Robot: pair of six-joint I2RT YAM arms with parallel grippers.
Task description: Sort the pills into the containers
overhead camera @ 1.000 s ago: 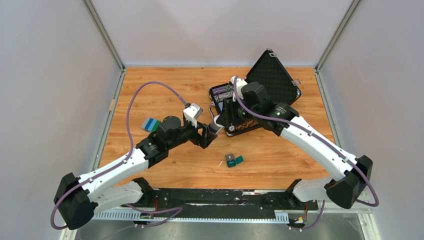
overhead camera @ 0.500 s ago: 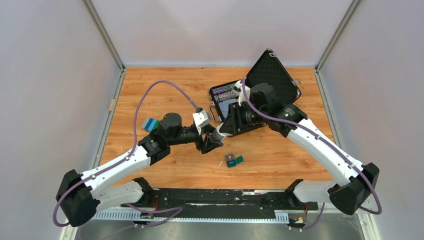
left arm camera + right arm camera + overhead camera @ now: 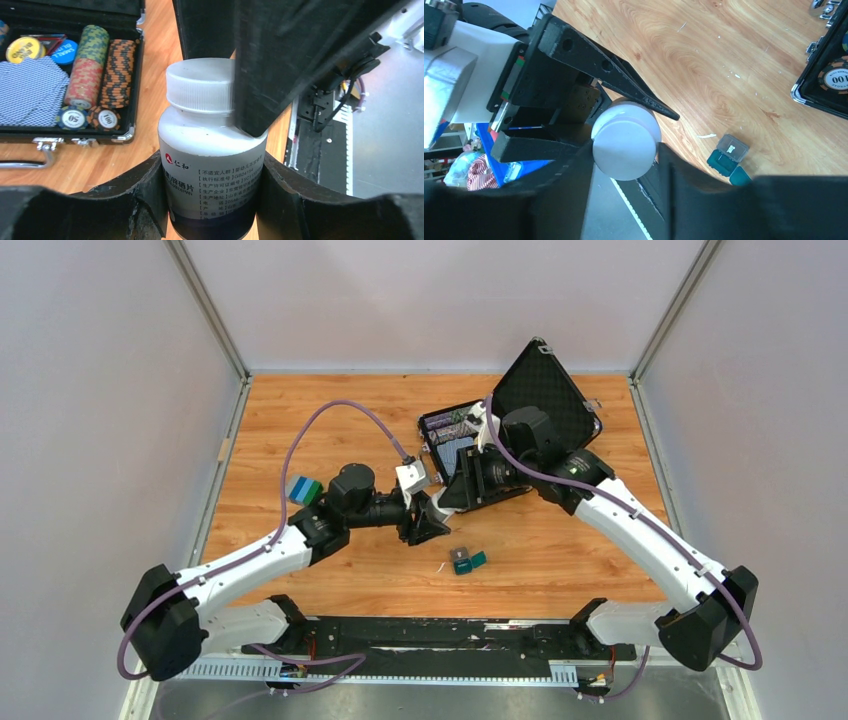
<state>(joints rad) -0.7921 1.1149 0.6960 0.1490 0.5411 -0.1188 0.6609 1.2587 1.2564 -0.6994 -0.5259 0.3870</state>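
Bright, even light — soft shadows, near fingers blurred.

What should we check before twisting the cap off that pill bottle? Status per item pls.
1. Left hand clamped on bottle body: ok.
2. Right hand fingers on both sides of cap: ok.
3. Cap already loosened: cannot tell.
4. Bottle resting on the table or lifted: lifted.
5. Teal box open and apart from both hands: ok.
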